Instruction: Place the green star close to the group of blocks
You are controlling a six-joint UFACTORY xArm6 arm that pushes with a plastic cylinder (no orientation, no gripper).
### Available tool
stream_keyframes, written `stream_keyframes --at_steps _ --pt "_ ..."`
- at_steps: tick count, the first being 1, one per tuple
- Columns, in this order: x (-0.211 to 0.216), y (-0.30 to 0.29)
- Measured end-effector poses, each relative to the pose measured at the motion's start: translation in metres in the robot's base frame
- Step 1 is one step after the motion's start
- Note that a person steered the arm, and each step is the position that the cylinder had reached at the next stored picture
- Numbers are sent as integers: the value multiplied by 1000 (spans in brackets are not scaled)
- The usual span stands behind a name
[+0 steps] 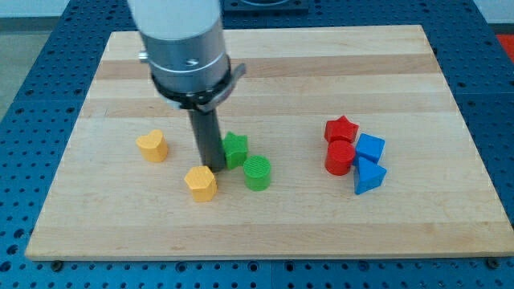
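Observation:
The green star (235, 148) lies near the middle of the wooden board (265, 64). My tip (210, 166) stands at the star's left side, touching or almost touching it. A green cylinder (257, 172) sits just to the star's lower right. A yellow hexagon (201, 183) lies just below my tip. The group of blocks is at the view's right: a red star (340, 129), a red cylinder (339, 158), a blue cube and a blue triangle (369, 177).
A yellow heart-like block (152, 146) lies to the left of my tip. The arm's grey and black body (183, 48) hangs over the board's upper left. The board rests on a blue perforated table (40, 48).

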State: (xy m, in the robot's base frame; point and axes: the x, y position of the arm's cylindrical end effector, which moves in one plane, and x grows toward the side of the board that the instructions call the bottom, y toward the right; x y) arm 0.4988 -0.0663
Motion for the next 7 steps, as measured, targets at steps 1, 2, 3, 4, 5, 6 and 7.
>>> stream_keyframes --at_steps 1,2,3,4,5,6,7 --pt "-2 29" --pt "-2 39" --pt "-2 43" --pt "-2 84" --pt "-2 87" --pt "-2 84" --pt "-2 36"
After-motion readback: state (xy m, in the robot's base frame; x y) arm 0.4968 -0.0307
